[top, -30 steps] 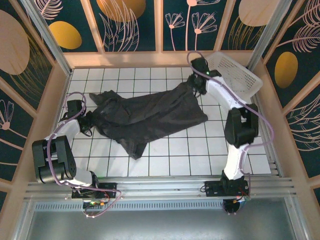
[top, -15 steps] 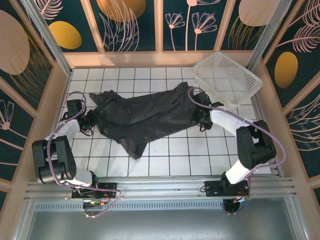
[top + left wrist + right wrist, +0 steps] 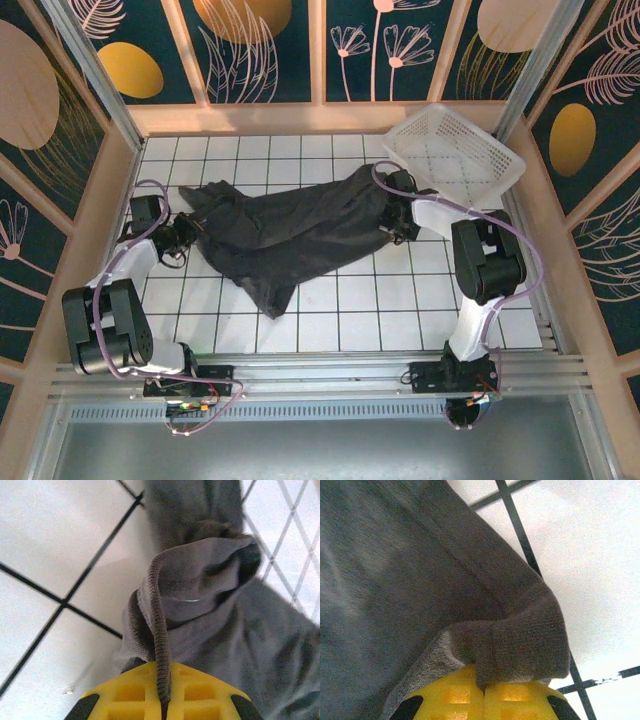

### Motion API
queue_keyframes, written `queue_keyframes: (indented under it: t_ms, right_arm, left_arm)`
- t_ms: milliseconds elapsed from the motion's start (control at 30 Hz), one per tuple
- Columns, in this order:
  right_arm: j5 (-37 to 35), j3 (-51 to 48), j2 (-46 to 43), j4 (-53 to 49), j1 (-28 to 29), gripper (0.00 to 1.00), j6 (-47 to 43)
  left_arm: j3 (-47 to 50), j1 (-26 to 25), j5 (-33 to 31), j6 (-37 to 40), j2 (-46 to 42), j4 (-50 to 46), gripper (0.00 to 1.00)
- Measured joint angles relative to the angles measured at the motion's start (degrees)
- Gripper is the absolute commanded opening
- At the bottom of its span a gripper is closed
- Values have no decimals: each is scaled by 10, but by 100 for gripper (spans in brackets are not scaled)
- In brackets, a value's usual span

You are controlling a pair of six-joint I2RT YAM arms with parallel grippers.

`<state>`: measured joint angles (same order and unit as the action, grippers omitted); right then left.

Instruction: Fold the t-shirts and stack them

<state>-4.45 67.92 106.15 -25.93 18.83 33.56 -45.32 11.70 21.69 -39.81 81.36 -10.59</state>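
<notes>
**Top external.** Shows one dark t-shirt (image 3: pixel 290 235) crumpled across the middle of the tiled tabletop (image 3: pixel 400 310), reaching from near the left edge toward the white basket (image 3: pixel 455 155) in the far right corner. Places the left gripper (image 3: pixel 182 232) at the shirt's left end and the right gripper (image 3: pixel 393 230) at its right end, both low on the cloth. Too small here to read the jaws. Judged step: spreading the shirt flat before any fold. Best done by raising both ends together, drawing them apart until the slack goes, then laying the cloth square to the tile lines and clear of the basket.

**Left wrist.** Supplies the grip that the overhead view lacks: yellow fingers (image 3: pixel 140 700) pressed together on a thick ribbed edge, probably the collar, with cloth bunched just beyond over white tile.

**Right wrist.** Likewise shows yellow fingers (image 3: pixel 520 700) closed on a doubled-over hem corner, bare tile beside it. Gives no sense of the garment's overall lie, for which see the overhead view.
</notes>
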Motion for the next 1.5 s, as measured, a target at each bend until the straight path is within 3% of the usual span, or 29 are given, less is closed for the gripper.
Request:
queue_keyframes:
  t_ms: [233, 500, 700, 967, 1100, 1300, 1500]
  right_arm:
    - [-2, 100, -75, -14, 0, 0, -2]
    - [-2, 196, -159, -12, 0, 0, -3]
    - [-9, 196, -228, 0, 0, 0, -20]
    - [-47, 159, -424, 69, 0, 0, -47]
    - [-74, 162, -481, 98, 0, 0, -62]
    - [-79, 192, -458, 137, -21, 0, -78]
    - [-12, 270, -273, 185, -68, 0, -73]
  left_arm:
    - [-43, 0, 36, -134, 0, 82, 0]
    - [-70, -6, -15, -270, -68, 120, 0]
    - [-118, -6, -54, -305, -173, 103, 0]
    - [-200, -6, -105, -311, -308, 77, 0]
    - [-242, -6, -144, -311, -346, 76, 0]
    - [-313, -7, -174, -316, -320, 90, 0]
    - [-305, -9, -182, -317, -204, 94, 0]
